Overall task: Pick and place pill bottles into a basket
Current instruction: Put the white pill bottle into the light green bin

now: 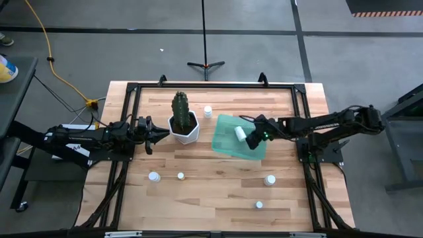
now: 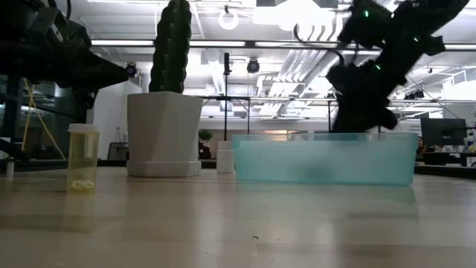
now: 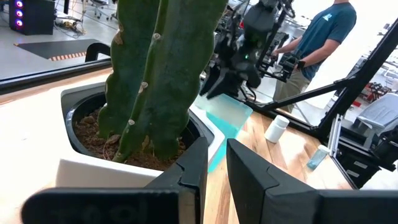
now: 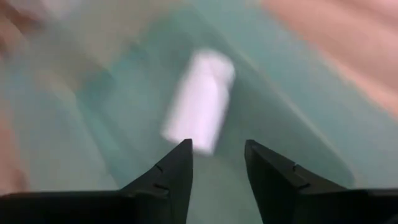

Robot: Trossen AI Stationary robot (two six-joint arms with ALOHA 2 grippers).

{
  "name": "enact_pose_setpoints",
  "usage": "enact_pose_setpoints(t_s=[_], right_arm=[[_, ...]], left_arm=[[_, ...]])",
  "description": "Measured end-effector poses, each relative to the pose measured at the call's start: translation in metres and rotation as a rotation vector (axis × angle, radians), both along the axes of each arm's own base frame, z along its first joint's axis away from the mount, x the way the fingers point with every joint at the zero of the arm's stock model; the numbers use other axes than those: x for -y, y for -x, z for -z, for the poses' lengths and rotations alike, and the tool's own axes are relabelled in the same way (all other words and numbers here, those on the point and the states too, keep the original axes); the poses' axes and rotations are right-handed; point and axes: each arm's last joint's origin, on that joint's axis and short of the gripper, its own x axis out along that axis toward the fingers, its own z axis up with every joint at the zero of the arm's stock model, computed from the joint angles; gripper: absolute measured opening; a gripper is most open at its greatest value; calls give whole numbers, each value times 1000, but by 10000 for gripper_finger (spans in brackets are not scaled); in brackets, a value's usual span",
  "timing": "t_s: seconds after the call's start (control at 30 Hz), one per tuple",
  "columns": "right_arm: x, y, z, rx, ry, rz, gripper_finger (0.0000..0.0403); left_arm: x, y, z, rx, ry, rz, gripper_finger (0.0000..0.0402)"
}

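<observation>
The teal basket [image 1: 228,142] stands right of the middle of the table, and one white pill bottle [image 1: 240,132] lies on its side inside it. My right gripper [image 1: 253,139] hangs slanting down over the basket, open; the bottle [image 4: 199,102] lies just past its fingertips, with nothing between them. More pill bottles stand on the table at the far side [image 1: 207,111] and toward the near edge [image 1: 154,176], [image 1: 180,176], [image 1: 269,179], [image 1: 259,205]. My left gripper [image 1: 151,132] waits level beside the cactus pot, its fingers [image 3: 211,168] a narrow gap apart and empty.
A white faceted pot with a tall cactus [image 1: 183,122] stands between my left gripper and the basket. A yellowish see-through vial [image 2: 82,158] stands nearest the low camera. Black frame rails [image 1: 211,84] edge the table. A person [image 3: 323,37] stands beyond the table's right side.
</observation>
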Motion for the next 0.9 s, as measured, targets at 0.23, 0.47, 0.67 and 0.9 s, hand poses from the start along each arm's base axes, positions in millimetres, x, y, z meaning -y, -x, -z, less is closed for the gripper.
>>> enact_pose_setpoints(t_s=[0.23, 0.47, 0.67, 0.9], right_arm=[[3, -33, -35, 139, 114, -42, 200], [7, -72, -43, -139, 83, 55, 206], [9, -116, -39, -229, 33, 11, 196], [10, -134, -14, -329, -51, 19, 216]], left_arm=[[0, 0, 0, 0, 0, -1, 97], [0, 0, 0, 0, 0, -3, 97], [0, 0, 0, 1, 0, -4, 97], [0, 0, 0, 0, 0, -4, 97]])
